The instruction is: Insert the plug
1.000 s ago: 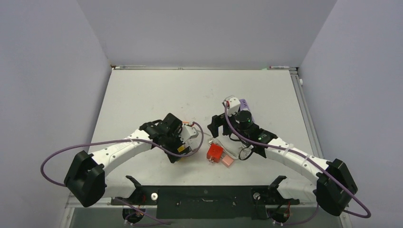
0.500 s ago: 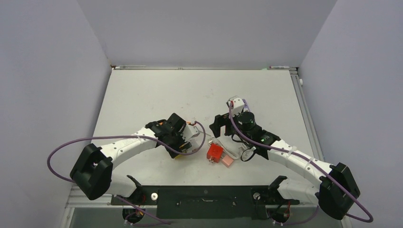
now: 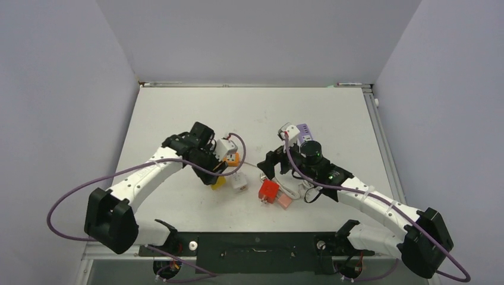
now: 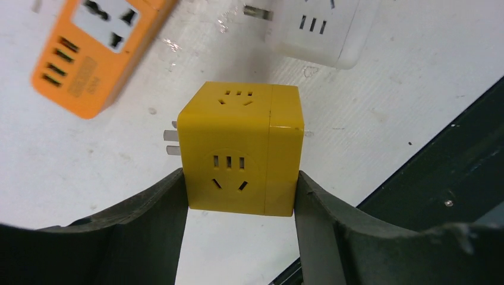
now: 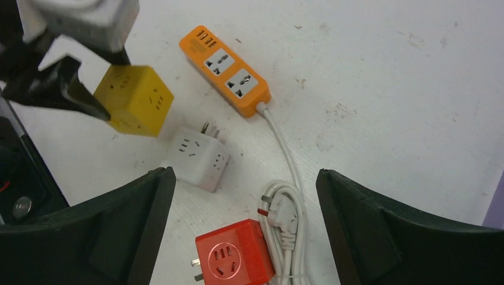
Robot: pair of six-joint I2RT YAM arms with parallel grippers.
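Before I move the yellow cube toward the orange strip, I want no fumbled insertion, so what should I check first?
1. Left pincer shut on yellow cube: ok, fingers press both sides.
2. Prongs exposed: ok, sticking out one side.
3. Orange strip sockets empty: ok.
4. Prongs lined up with a socket: not ok, cube is apart from strip.
5. Right pincer free: ok, open, holding nothing.

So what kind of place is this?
Probably a robotics lab test cell: bare grey walls enclose a white table, and the left gripper holds a yellow socket cube near an orange power strip.
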